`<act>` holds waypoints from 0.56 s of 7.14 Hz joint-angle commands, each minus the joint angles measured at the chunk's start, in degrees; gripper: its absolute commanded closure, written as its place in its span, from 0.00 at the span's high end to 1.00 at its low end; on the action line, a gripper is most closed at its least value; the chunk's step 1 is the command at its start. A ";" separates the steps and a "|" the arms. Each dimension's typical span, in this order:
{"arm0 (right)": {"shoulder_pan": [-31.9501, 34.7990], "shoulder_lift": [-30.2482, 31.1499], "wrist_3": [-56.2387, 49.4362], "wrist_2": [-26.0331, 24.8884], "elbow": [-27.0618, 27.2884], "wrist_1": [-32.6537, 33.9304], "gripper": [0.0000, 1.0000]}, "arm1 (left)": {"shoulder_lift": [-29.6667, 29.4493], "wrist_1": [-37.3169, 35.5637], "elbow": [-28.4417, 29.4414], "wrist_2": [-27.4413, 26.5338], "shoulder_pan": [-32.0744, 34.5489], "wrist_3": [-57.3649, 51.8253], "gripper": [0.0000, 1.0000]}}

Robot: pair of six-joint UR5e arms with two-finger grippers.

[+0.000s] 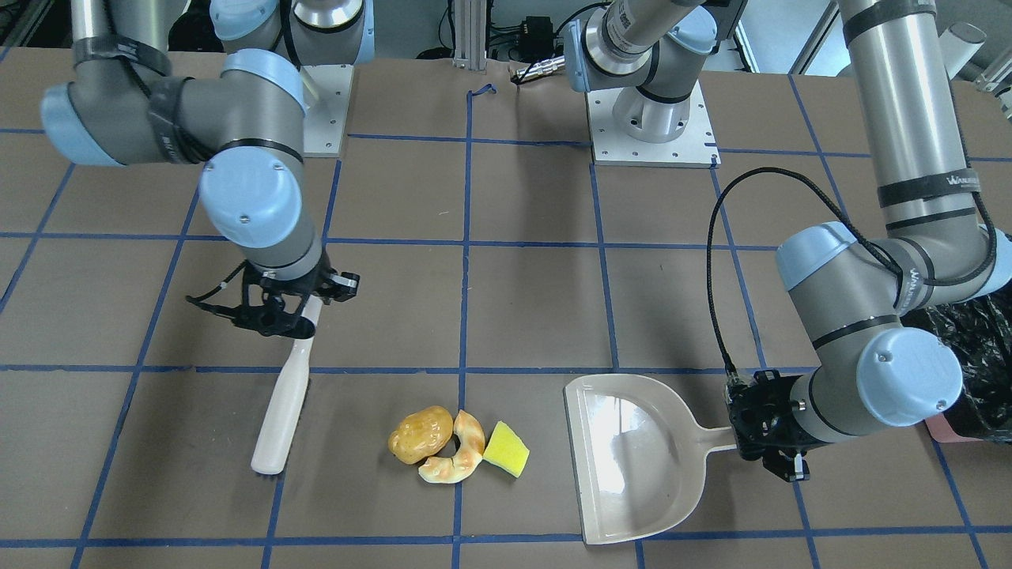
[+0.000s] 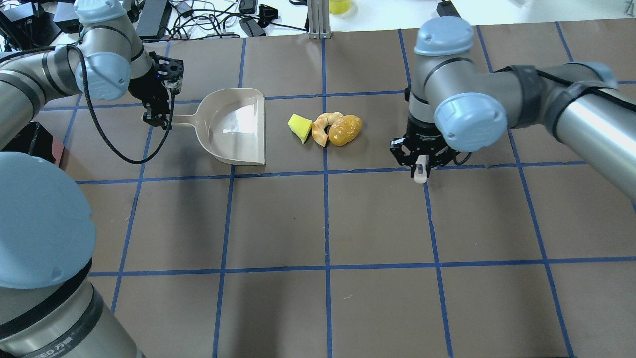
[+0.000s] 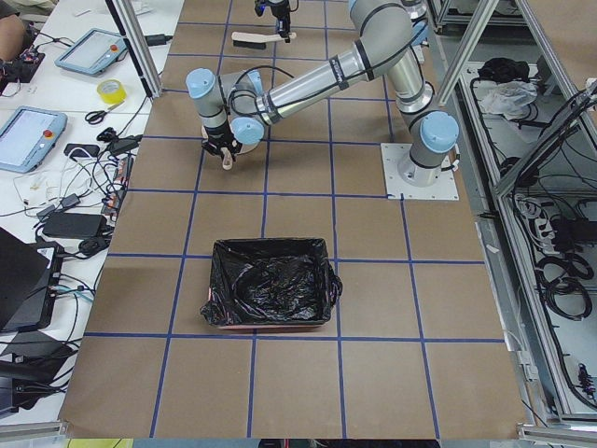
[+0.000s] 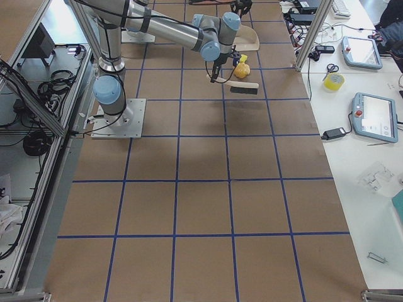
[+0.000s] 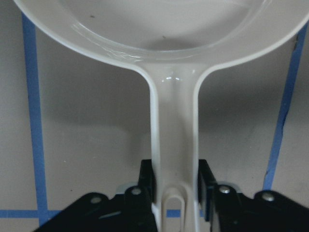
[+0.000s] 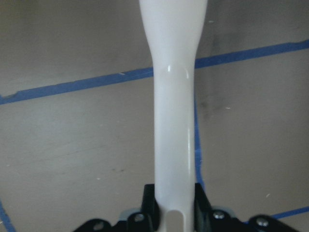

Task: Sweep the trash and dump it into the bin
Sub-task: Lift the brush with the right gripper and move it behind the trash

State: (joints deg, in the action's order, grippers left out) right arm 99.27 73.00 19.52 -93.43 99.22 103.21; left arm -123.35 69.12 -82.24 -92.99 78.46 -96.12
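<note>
The trash lies together on the table: a golden-brown potato-like lump (image 1: pixel 419 433), a curved shrimp-like piece (image 1: pixel 460 457) and a yellow wedge (image 1: pixel 506 449). My left gripper (image 1: pixel 747 437) is shut on the handle of a beige dustpan (image 1: pixel 632 458), which rests flat with its open mouth facing the trash. My right gripper (image 1: pixel 304 316) is shut on the handle of a white brush (image 1: pixel 281 415), on the other side of the trash, bristle end above the table. The bin (image 3: pixel 270 285), lined with a black bag, stands beyond the left arm, away from the dustpan.
The brown table (image 2: pixel 328 219) carries a blue tape grid. The two arm bases (image 1: pixel 652 118) stand at the robot's edge. Cables and devices (image 2: pixel 218 20) lie past the far edge. The bin's bag (image 1: pixel 976 356) shows behind the left arm's wrist.
</note>
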 commanded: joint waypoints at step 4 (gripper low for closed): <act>11.47 -10.59 13.09 0.79 -9.04 -3.12 0.00 | -0.05 -0.04 -0.38 0.09 0.11 0.49 0.33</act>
State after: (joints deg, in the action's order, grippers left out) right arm 110.23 63.77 31.74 -92.74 90.70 99.37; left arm -123.39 69.08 -82.50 -92.90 78.57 -95.63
